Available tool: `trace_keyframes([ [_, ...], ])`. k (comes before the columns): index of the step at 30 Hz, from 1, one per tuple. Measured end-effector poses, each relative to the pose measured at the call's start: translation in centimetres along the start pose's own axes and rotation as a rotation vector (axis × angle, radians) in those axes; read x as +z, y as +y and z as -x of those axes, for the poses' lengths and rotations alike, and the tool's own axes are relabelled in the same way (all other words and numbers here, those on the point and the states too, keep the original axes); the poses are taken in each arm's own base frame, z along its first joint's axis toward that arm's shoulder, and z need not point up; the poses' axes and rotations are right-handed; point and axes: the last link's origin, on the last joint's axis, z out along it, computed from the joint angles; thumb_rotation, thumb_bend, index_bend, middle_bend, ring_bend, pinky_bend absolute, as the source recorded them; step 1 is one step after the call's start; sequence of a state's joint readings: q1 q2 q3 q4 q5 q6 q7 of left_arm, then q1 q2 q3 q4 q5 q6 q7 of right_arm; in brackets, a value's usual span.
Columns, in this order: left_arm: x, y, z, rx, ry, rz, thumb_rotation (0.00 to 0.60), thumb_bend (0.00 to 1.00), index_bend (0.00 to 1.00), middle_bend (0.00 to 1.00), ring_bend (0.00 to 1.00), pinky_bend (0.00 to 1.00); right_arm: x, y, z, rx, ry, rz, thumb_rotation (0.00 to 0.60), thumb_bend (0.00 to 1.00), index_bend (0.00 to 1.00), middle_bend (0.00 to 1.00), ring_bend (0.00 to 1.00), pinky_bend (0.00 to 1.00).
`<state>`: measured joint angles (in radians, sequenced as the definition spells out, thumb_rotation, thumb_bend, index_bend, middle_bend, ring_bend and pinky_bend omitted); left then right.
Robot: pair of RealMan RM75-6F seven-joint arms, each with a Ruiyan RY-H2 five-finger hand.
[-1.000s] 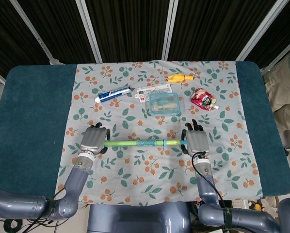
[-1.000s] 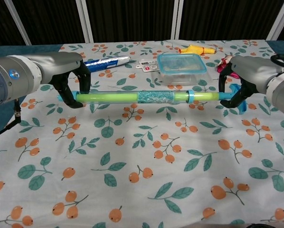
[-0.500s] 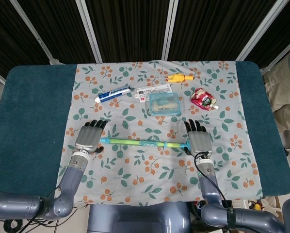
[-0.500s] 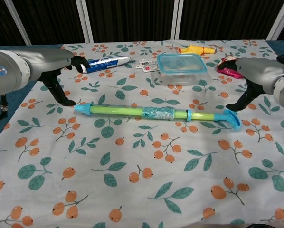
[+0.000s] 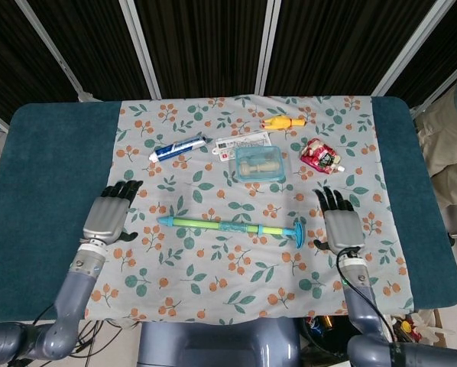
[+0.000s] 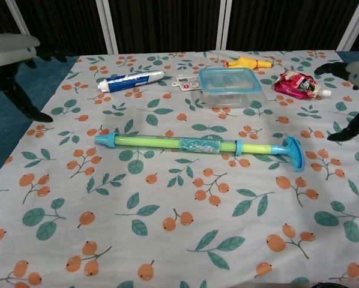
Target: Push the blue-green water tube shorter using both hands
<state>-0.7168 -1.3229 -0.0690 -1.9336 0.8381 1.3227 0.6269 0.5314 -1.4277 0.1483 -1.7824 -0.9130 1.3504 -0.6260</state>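
Observation:
The blue-green water tube (image 5: 232, 226) (image 6: 197, 145) lies flat on the flowered cloth, its blue cap at the left and its T-shaped blue handle at the right. My left hand (image 5: 109, 213) (image 6: 10, 57) hovers open to the left of the cap, well apart from it. Open too, my right hand (image 5: 341, 222) (image 6: 355, 90) hangs to the right of the handle, touching nothing.
Behind the tube stand a clear lidded box (image 5: 260, 163), a toothpaste tube (image 5: 177, 147), a white card (image 5: 242, 142), a yellow toy (image 5: 283, 122) and a red pouch (image 5: 320, 155). The flowered cloth (image 5: 213, 283) covers the teal table (image 5: 45, 191).
Both hands let go of the tube, which dropped onto the cloth. They then spread and drew outward, the left further left, the right further right.

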Motion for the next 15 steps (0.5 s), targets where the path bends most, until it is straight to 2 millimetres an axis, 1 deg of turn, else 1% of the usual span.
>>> trace_keyframes([
  [2, -1.2, -1.1, -0.1, -0.01, 0.034, 0.015, 0.6, 0.07, 0.01, 0.01, 0.01, 0.08, -1.2, 1.4, -0.6, 0.009, 0.024, -0.017, 0.6, 0.01, 0.0, 0.0, 0.0, 0.15],
  [5, -3.8, -3.2, 0.1, -0.025, 0.082, 0.038, 0.6, 0.07, 0.0, 0.0, 0.0, 0.06, -3.4, 3.8, -1.4, 0.011, 0.052, -0.038, 0.6, 0.01, 0.0, 0.0, 0.0, 0.14],
  [8, -7.2, -5.8, 0.8, -0.05, 0.114, 0.039, 0.6, 0.07, 0.0, 0.0, 0.0, 0.05, -6.0, 6.5, -2.0, 0.024, 0.062, -0.047, 0.6, 0.01, 0.0, 0.0, 0.0, 0.14],
  [9, -8.8, -7.0, 1.2, -0.064, 0.125, 0.026, 0.6, 0.07, 0.0, 0.0, 0.0, 0.04, -6.9, 7.4, -2.1, 0.027, 0.064, -0.045, 0.6, 0.01, 0.0, 0.0, 0.0, 0.14],
  [12, -12.3, -10.0, 1.9, -0.073, 0.161, -0.024, 0.6, 0.07, 0.0, 0.0, 0.0, 0.02, -9.8, 10.1, -2.6, 0.021, 0.077, -0.034, 0.6, 0.0, 0.0, 0.0, 0.0, 0.14],
  [13, -13.2, -10.8, 2.0, -0.063, 0.174, -0.038, 0.6, 0.07, 0.0, 0.0, 0.0, 0.01, -10.9, 11.2, -2.8, 0.013, 0.086, -0.027, 0.6, 0.0, 0.0, 0.0, 0.0, 0.14],
  [15, -14.5, -12.3, 2.0, -0.036, 0.211, -0.058, 0.6, 0.07, 0.0, 0.0, 0.0, 0.01, -12.0, 12.6, -3.2, -0.001, 0.105, -0.019, 0.6, 0.0, 0.0, 0.0, 0.0, 0.14],
])
